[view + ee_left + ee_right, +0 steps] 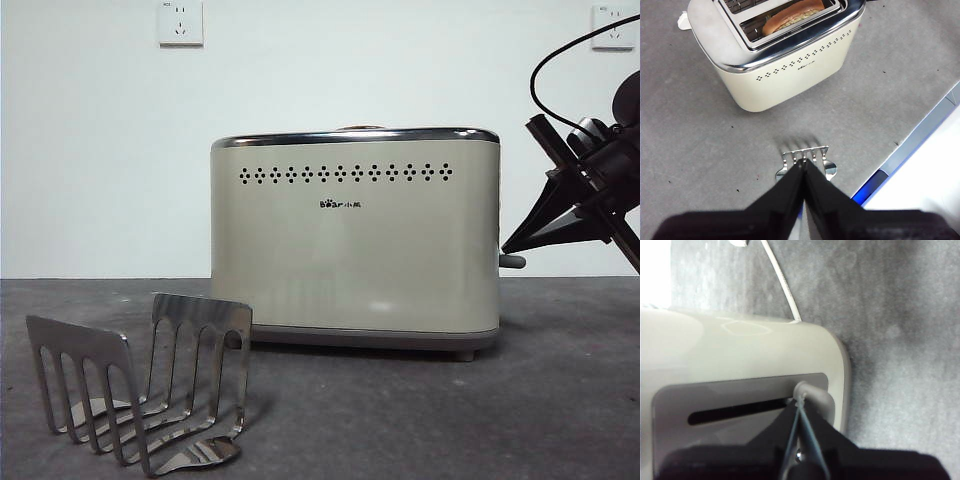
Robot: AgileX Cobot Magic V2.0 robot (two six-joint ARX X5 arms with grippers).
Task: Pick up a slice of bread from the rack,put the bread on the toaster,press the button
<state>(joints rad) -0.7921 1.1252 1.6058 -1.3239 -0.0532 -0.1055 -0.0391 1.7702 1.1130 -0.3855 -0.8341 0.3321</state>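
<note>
grey button (812, 396) touching closed right end effector (801, 407) tips at toaster (740, 355) end.

Right claw (799, 407) closed, angled down; left claw (804, 167) closed.

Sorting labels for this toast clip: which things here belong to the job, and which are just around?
Job: bread in the toaster; rack, empty; button, with right gripper on it; left gripper above the rack.
Around: two wall sockets, white cord.
</note>
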